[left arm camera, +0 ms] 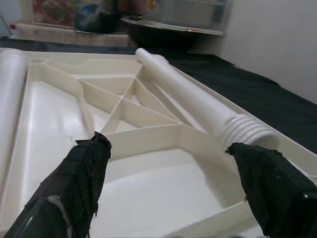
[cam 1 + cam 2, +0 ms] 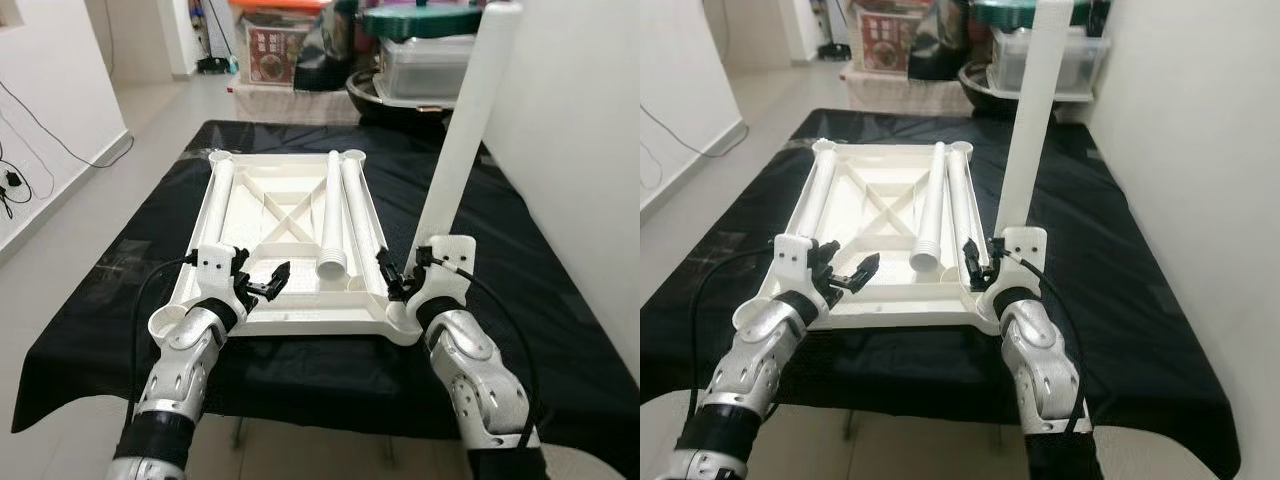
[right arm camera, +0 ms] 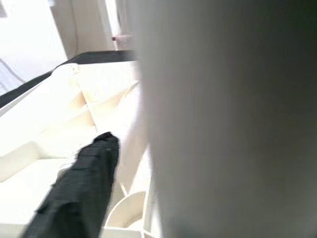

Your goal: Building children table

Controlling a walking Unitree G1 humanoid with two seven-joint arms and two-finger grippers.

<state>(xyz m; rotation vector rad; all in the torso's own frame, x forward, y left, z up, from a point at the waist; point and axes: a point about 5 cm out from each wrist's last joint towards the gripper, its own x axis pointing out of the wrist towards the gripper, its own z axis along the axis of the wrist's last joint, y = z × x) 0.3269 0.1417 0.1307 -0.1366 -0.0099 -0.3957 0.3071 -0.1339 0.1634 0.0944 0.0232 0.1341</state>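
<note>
A white plastic tabletop (image 2: 300, 325) lies upside down on a black cloth (image 2: 110, 300). Three white leg tubes lie in it: one along the left side (image 2: 218, 205) and two right of centre (image 2: 333, 215). The threaded end of one (image 1: 247, 131) points toward me. A fourth leg (image 2: 470, 110) stands nearly upright at the near right corner, leaning slightly right. My right gripper (image 2: 398, 277) is shut on its lower end; the leg (image 3: 223, 119) hides one finger in the right wrist view. My left gripper (image 2: 262, 282) hovers open over the near left part of the tabletop, holding nothing.
Plastic boxes and bins (image 2: 430, 60) are stacked beyond the far end of the table. A white wall (image 2: 580, 150) runs close along the right. Cables (image 2: 15, 180) hang along the wall at the left. The cloth's near edge (image 2: 330, 400) is just under my arms.
</note>
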